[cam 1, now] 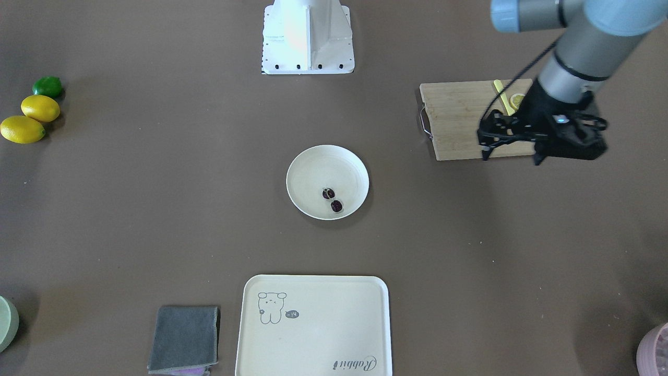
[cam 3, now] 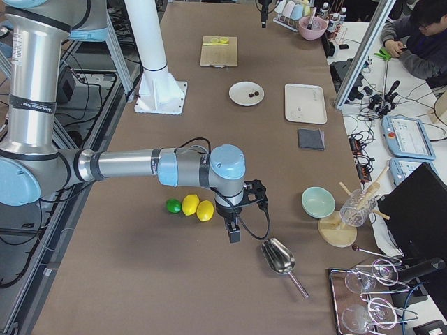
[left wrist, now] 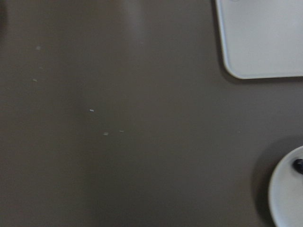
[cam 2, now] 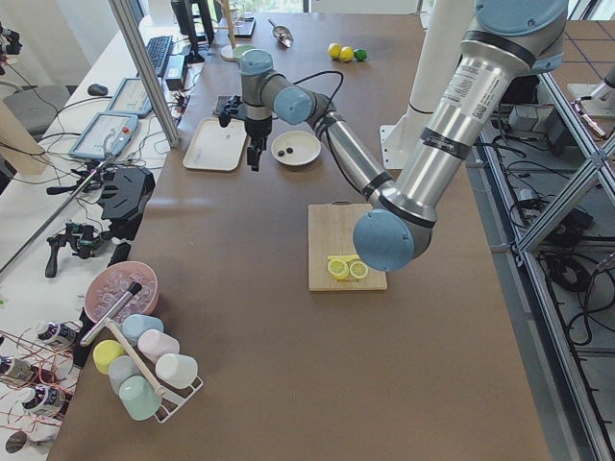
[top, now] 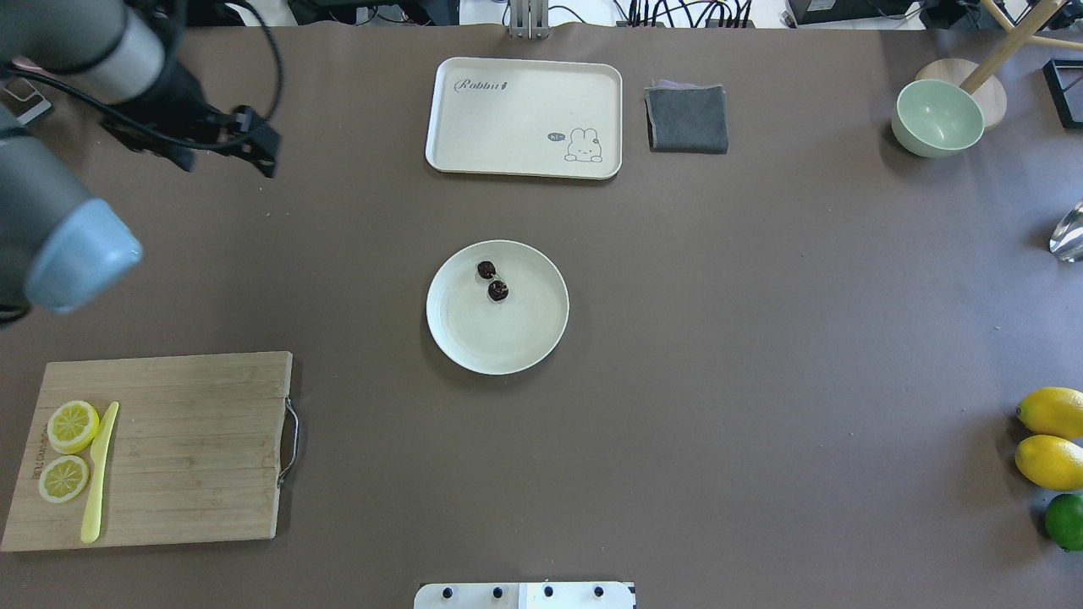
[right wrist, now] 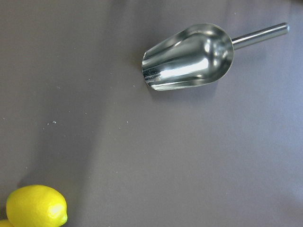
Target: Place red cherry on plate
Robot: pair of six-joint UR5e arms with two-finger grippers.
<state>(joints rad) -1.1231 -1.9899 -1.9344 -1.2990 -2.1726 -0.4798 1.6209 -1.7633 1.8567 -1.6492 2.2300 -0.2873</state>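
cherries [top: 492,281] inside plate [top: 499,342], both fruits and the joining stem within the rim, on the half nearer the tray [top: 525,93]. reads as placed; little left except keeping clear.

left gripper [top: 228,161] well apart from plate, up over bare table between the tray side and the cutting board [top: 186,440] side, fingers spread, holding nothing. right gripper [cam 3: 234,227] far from plate, out by the lemons [cam 3: 198,208] and near a metal scoop [right wrist: 189,56]; cannot tell whether spread or clenched.

risks from here, as a guess:
- sweeping low across plate on a way back and bumping the rim, which could roll the round fruit out.
- snagging the thin stem with a fingertip and flicking the pair onto the table.
- nudging plate itself, light and shallow by the look of it.
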